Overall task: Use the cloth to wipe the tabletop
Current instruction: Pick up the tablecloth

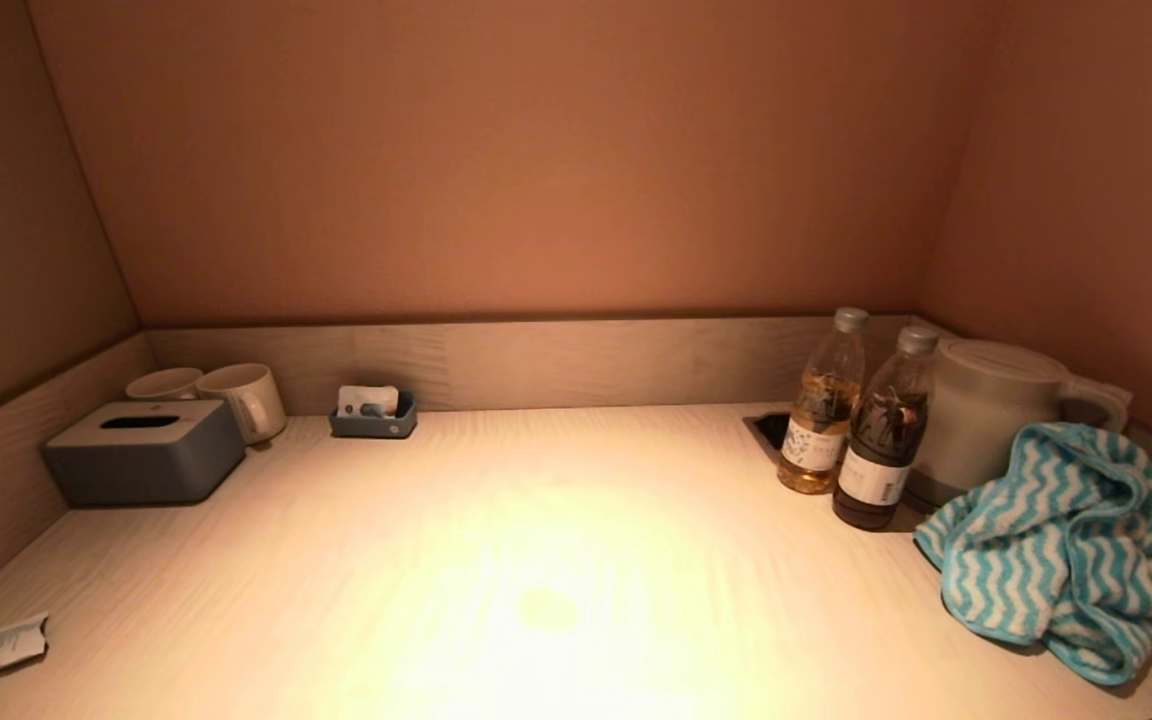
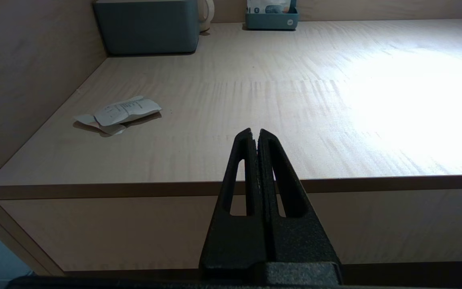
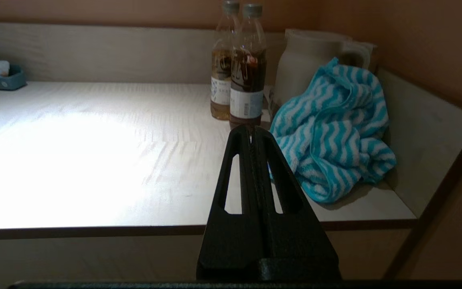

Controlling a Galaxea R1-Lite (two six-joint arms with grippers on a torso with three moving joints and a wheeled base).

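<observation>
At lower right of the head view: crumpled teal-and-white zigzag terry cloth point(image 1: 1061, 545), on the pale wood-grain tabletop point(image 1: 536, 560), leaning on a grey electric kettle point(image 1: 981, 420). Just beside: two capped drink bottles point(image 1: 851, 420). Left gripper point(image 2: 255, 134) and right gripper point(image 3: 252, 130): fingers pressed together, empty, off the near edge. Risk: lifting the cloth could topple the bottles.

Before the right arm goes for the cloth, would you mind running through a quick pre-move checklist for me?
1. Cloth reachable, bunched at the right end of the tabletop: ok.
2. Right gripper open for a grasp: not ok, shut, off the front edge.
3. Left gripper parked off the front edge, shut: ok.
4. Bottles and kettle away from the cloth: not ok, the cloth leans on the kettle.
5. Paper scrap off the wiping path: not ok.
</observation>
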